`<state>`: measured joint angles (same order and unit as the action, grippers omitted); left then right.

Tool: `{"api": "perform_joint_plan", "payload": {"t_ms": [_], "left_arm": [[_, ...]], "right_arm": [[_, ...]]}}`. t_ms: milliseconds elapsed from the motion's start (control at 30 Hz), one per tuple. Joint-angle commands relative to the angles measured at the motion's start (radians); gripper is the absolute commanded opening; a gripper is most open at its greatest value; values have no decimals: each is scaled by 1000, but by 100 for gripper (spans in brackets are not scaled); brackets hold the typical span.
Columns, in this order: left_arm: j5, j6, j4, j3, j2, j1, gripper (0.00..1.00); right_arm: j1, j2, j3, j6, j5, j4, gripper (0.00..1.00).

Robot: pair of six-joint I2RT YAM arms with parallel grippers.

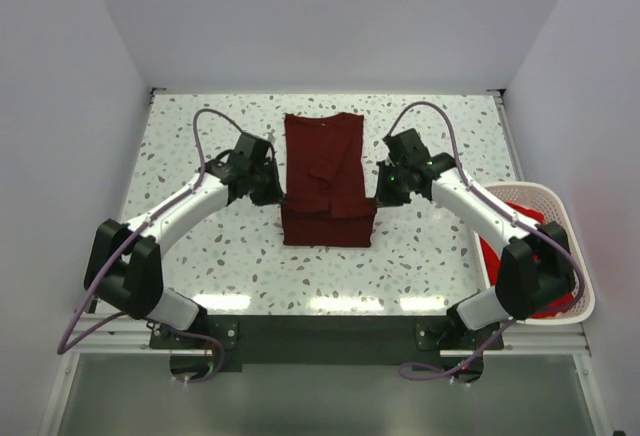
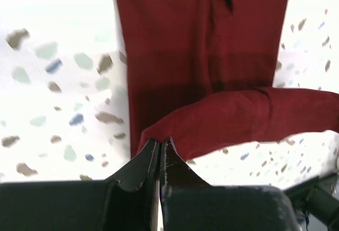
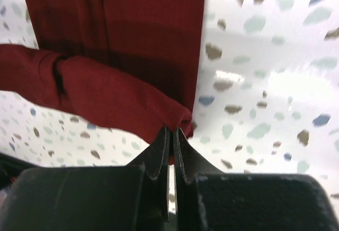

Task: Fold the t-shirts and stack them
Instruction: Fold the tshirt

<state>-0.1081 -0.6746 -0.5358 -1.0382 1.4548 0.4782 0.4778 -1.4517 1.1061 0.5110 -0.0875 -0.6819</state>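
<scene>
A dark maroon t-shirt (image 1: 325,176) lies lengthwise in the middle of the speckled table, folded into a narrow strip. Its near end is lifted and doubled back over itself. My left gripper (image 1: 276,194) is shut on the left corner of that lifted hem (image 2: 212,125). My right gripper (image 1: 382,194) is shut on the right corner (image 3: 116,98). Both hold the hem a little above the table. Brighter red shirts (image 1: 520,241) lie in the basket at the right.
A white mesh basket (image 1: 570,246) stands at the table's right edge, beside my right arm. The speckled tabletop (image 1: 200,256) shows on both sides of the shirt and behind it.
</scene>
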Motion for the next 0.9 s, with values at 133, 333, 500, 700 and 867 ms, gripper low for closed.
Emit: {"api": "perform_joint_plan", "payload": {"t_ms": [133,333,500,700,867], "left_arm": [[45,89,129,-112,124,-75,0],[30,109,227,-140,226,-82,0],[62,101,258,-146,286,-82,0],[102,95,273,-140,326,-85,16],[133,87,249,-134,285,-81,41]], "right_arm": [[-67,-133,155,-78,-6,94,0],[-74,-240,184,-95,-34,166,0],[-76,-314,176,-111,-40,219,0],[-76,-358,186,-141,-24,246,6],[-67,-320,198,-170,26,226,34]]}}
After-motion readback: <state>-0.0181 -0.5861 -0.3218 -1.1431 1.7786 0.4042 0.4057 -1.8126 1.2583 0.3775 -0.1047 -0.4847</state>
